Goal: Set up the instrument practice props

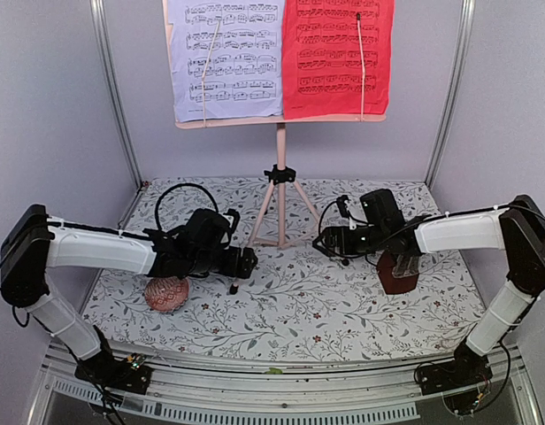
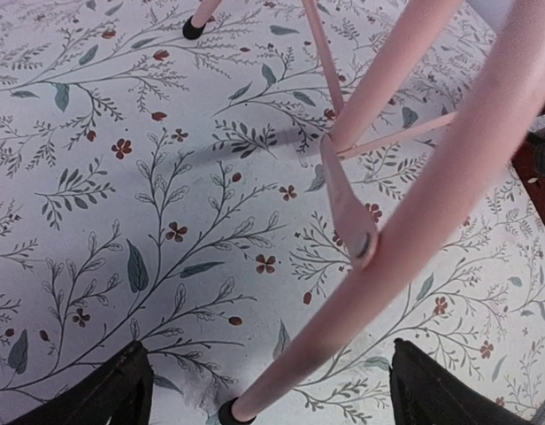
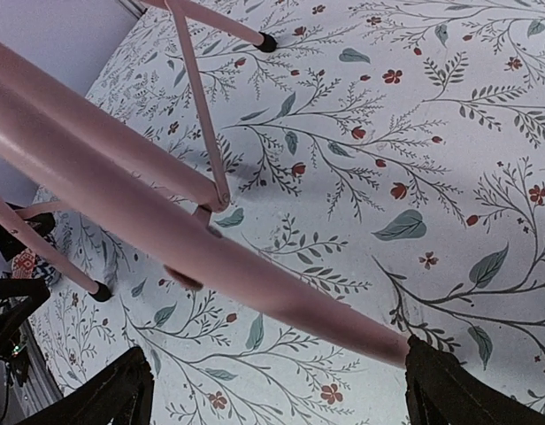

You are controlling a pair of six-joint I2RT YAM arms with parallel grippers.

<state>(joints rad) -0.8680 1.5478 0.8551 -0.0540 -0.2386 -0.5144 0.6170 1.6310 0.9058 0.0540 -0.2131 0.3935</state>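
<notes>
The pink tripod music stand (image 1: pixel 280 190) stands at the back centre. A lavender page (image 1: pixel 226 57) and a red page (image 1: pixel 336 55) rest on its desk. My left gripper (image 1: pixel 245 264) is open beside the stand's left front leg. In the left wrist view that leg (image 2: pixel 387 239) runs between the open fingers of the gripper (image 2: pixel 268 354). My right gripper (image 1: pixel 319 243) is open at the right leg. In the right wrist view that leg (image 3: pixel 166 221) crosses between the open fingers of the gripper (image 3: pixel 277 350). The dark red-brown metronome (image 1: pixel 398 273) stands upright under my right forearm.
A round red patterned object (image 1: pixel 167 294) lies on the floral cloth (image 1: pixel 290 310) below my left forearm. Metal frame posts (image 1: pixel 115 88) and grey walls close in the back and sides. The metronome's edge shows at the right of the left wrist view (image 2: pixel 536 181).
</notes>
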